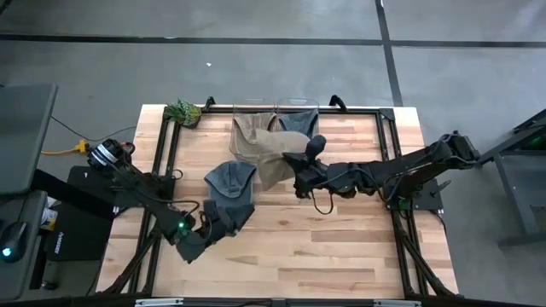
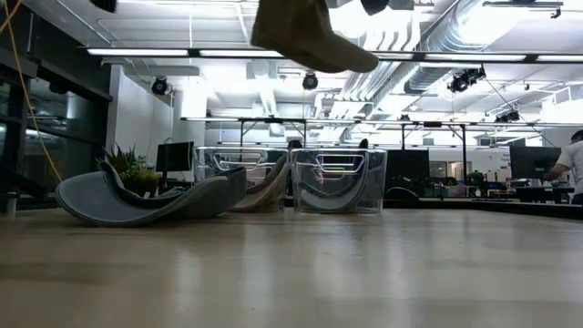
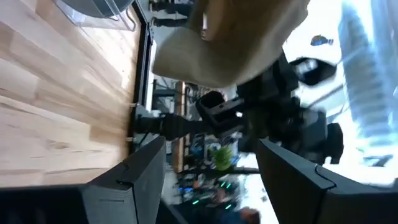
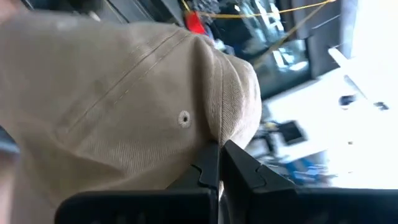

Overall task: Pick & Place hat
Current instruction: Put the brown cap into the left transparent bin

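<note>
Right jaws: pinched nearly shut on a fold of the tan cap (image 4: 124, 106), close against the right wrist camera; the right gripper (image 1: 300, 175) sits over the middle of the counter (image 1: 341, 247).
Tan cap: held off the wood. From table height it hangs at the top of the picture (image 2: 305, 36), clear of the surface, and from above it drapes from the gripper back toward the bins.
Left jaws: spread wide with nothing between them; the left gripper (image 1: 207, 223) is held well above the counter near the front left, just beside the grey cap (image 1: 230, 189).
Grey cap: lies upside down on the counter, brim curling up, left of the carried one (image 2: 137, 200).
Bins: two clear plastic bins (image 1: 275, 115) stand side by side at the far edge; a further tan piece of fabric leans in or against the left one, I cannot tell which.
Plant: a small green plant (image 1: 183, 112) sits at the far left corner.
Step in hand: my reading is transport, the tan cap lifted and on its way.
Next move: probably carry it over a bin, lower it, then part the jaws; which bin is meant is unclear.
</note>
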Controlling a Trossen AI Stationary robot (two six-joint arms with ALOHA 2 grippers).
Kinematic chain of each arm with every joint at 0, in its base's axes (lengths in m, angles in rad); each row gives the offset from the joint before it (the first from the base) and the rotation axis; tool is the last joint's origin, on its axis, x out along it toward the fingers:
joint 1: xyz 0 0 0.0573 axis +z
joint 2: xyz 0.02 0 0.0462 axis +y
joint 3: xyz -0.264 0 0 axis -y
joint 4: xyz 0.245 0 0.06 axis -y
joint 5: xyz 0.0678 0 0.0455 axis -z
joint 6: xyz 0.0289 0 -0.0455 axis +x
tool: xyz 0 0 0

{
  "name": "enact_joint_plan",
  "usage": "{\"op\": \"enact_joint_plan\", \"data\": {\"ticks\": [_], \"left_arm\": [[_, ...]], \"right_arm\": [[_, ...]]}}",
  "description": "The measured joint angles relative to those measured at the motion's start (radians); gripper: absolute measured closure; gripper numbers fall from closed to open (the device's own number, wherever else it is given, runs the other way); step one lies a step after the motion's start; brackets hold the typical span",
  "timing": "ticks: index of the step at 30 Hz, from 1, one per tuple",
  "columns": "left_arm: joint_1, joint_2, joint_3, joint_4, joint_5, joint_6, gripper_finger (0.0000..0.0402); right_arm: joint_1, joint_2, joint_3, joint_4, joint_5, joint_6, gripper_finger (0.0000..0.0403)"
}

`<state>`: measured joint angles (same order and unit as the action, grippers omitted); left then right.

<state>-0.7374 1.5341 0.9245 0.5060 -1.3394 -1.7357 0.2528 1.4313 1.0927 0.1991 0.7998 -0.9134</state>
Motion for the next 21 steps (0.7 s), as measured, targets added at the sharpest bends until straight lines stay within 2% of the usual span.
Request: {"op": "enact_joint_plan", "data": {"ticks": [4,7,13,21], "left_arm": [[0.045,0.0,0.0,0.078,0.009,-0.04,0.0173],[0.079,0.0,0.0,0.132,0.03,-0.07,0.0172],[0.157,0.0,0.0,0.218,0.123,-0.078,0.0172],[0.202,0.0,0.0,0.327,0.141,-0.079,0.0172]], "right_arm": [[0.005,0.003,0.0,0.031,0.107,-0.16,0.0402],[0.005,0.003,0.0,0.058,0.121,-0.232,0.0402],[0.005,0.003,0.0,0.069,0.107,-0.247,0.0402],[0.005,0.003,0.0,0.078,0.106,-0.247,0.0402]]}}
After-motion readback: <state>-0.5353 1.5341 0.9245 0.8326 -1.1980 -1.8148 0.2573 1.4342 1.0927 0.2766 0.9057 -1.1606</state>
